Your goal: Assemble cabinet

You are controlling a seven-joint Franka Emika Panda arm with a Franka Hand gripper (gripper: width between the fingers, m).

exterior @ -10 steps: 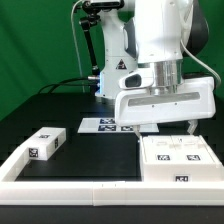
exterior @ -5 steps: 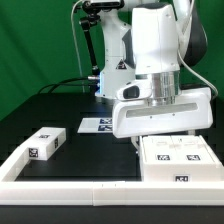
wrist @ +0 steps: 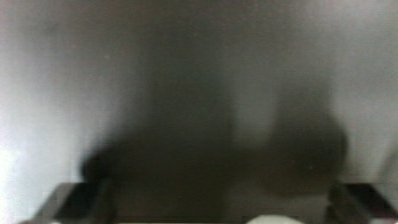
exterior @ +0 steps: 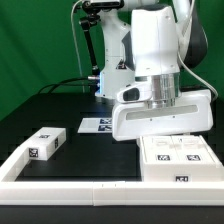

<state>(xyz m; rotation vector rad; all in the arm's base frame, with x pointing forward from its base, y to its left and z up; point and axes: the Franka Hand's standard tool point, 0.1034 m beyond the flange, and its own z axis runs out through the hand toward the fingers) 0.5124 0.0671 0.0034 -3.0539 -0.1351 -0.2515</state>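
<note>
The white cabinet box (exterior: 178, 160), with tags on its top and front, lies at the exterior view's lower right. My gripper (exterior: 165, 132) is low at the box's far edge, and the box hides its fingertips. A smaller white tagged block (exterior: 45, 142) lies apart at the exterior view's left. The wrist view is blurred and very close to a pale surface. There my gripper (wrist: 222, 205) shows two dark fingertips (wrist: 80, 200) far apart, with nothing clearly gripped between them.
The marker board (exterior: 100, 125) lies behind the gripper near the arm's base. A long white border rail (exterior: 70, 185) runs along the front edge and up the exterior view's left side. Cables hang behind the arm.
My gripper has come down, so the finger seen a second ago is now hidden behind the box. Little has moved in the last half second.
</note>
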